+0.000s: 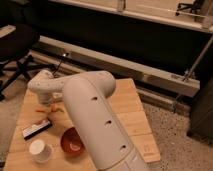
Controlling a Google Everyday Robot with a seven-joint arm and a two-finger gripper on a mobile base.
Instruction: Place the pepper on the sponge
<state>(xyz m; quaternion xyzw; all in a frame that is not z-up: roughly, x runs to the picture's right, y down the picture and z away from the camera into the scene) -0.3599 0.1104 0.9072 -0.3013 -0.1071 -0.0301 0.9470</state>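
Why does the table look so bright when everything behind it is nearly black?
Camera view: warm light lands on the wooden table and pale arm, while the back stays dim; the arm blocks much of the table; the end effector hangs low on the picture's left, near the pepper.
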